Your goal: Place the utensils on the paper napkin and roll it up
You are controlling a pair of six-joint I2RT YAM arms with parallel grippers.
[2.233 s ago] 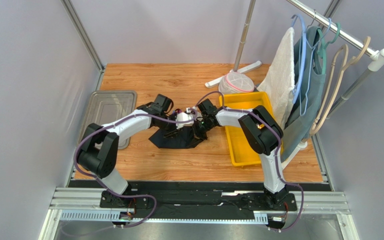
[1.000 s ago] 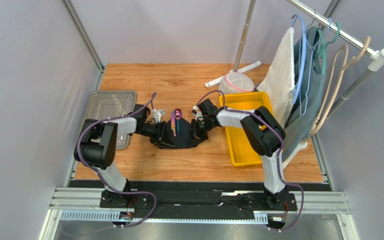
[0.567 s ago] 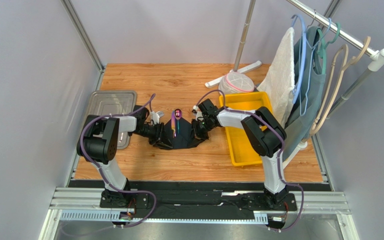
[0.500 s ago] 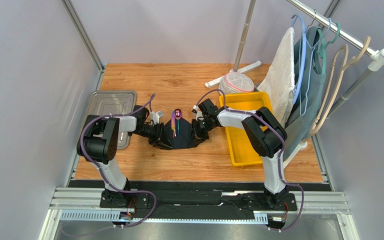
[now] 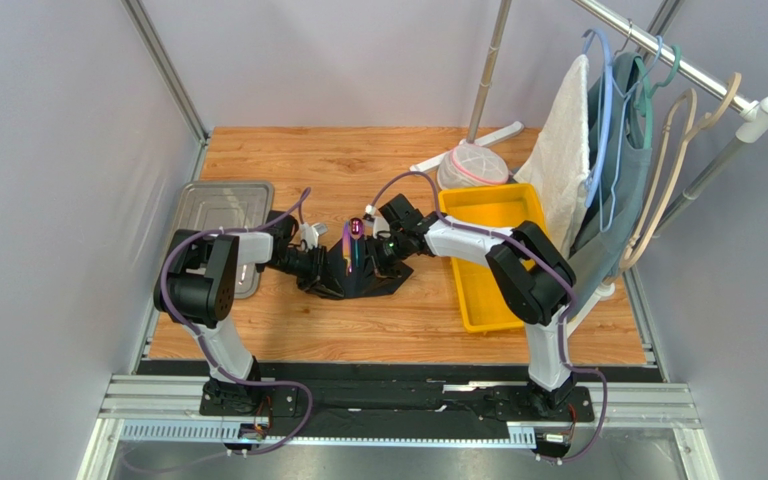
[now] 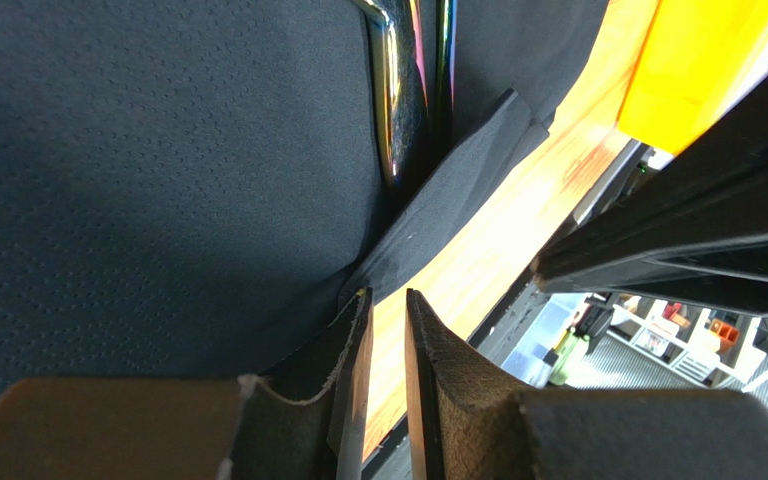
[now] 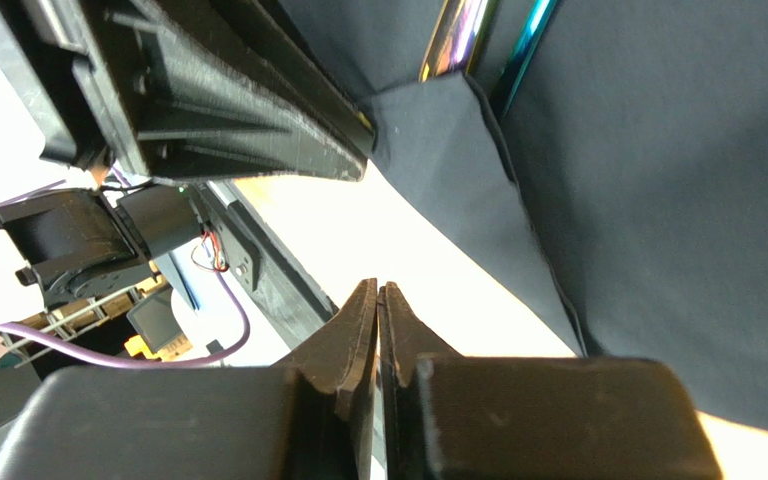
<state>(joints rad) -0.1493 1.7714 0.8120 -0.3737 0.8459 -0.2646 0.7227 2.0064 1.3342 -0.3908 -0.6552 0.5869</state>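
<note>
My left gripper point(image 6: 386, 300): fingers a narrow slit apart at the folded edge of the napkin point(image 6: 158, 180); I cannot tell whether it grips. My right gripper point(image 7: 378, 290): fingers pressed together, just beside the napkin's edge. Utensils point(image 5: 352, 245) lie side by side on the napkin, between both grippers.

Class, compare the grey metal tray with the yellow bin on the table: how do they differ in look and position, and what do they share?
Colour: the grey metal tray is dull silver-grey, the yellow bin bright yellow.
Position: the tray lies at the left edge of the table, the bin on its right side.
Depth: the tray looks shallow, the bin's walls look taller.
Both are rectangular, open-topped and flank the paper napkin.
</note>
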